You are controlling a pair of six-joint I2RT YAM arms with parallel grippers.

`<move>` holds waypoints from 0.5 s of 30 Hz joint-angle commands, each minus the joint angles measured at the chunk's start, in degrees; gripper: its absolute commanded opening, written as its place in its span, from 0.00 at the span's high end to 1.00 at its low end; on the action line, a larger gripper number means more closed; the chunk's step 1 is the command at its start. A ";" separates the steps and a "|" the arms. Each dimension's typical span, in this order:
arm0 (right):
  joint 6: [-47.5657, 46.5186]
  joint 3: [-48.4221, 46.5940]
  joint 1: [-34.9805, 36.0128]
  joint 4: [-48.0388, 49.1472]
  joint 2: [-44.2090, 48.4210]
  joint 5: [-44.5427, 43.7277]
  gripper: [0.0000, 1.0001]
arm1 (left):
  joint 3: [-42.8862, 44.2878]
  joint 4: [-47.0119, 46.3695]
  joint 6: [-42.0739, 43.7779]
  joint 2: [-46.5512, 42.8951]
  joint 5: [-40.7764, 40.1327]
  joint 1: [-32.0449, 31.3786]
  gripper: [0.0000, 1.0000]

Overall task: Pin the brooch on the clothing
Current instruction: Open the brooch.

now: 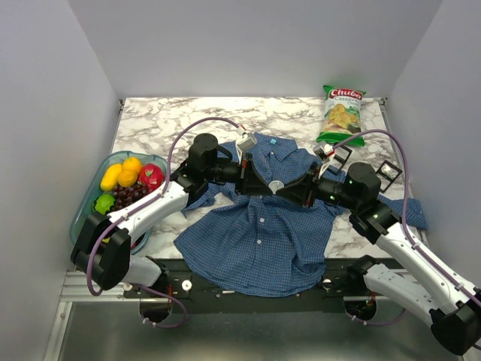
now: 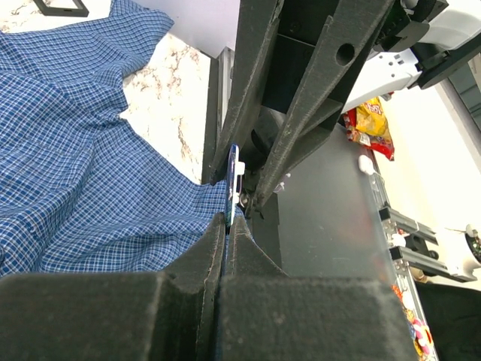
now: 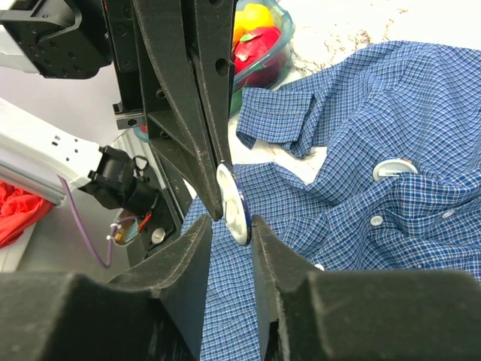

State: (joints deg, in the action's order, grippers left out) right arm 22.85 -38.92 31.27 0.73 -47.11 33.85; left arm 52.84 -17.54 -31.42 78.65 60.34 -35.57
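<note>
The clothing, a blue checked shirt [image 1: 255, 241] [image 2: 75, 150] [image 3: 391, 226], lies spread on the marble table with its collar at the far side. The brooch [image 1: 276, 186] [image 3: 233, 204], a round disc with a white back and a blue rim, hangs over the shirt's chest. My left gripper [image 1: 259, 183] [image 2: 228, 219] is shut, and the brooch [image 2: 232, 171] shows edge-on at its tips. From the other side my right gripper [image 1: 291, 192] [image 3: 231, 222] straddles the disc. One of its pads touches the blue face and a gap is left at the other.
A clear bowl of fruit [image 1: 113, 188] stands at the table's left edge. A green chips bag [image 1: 342, 113] lies at the back right. Black square frames [image 1: 389, 173] rest by the right arm. A white round piece [image 3: 392, 169] pokes out of the shirt's front.
</note>
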 commanded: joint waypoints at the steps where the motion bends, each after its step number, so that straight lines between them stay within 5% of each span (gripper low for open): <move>1: 0.26 -0.02 -0.07 2.08 0.62 0.26 0.67 | -0.89 -1.88 -0.84 -0.17 0.84 0.15 1.00; 15: 2.20 0.60 -0.07 5.77 -0.44 0.87 0.73 | -1.07 -2.24 -0.84 -0.43 1.19 -0.73 1.00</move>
State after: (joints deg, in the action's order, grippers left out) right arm 24.03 -38.57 31.14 2.68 -47.31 33.78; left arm 52.56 -19.09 -32.45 78.65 60.82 -35.75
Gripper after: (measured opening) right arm 0.279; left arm 0.014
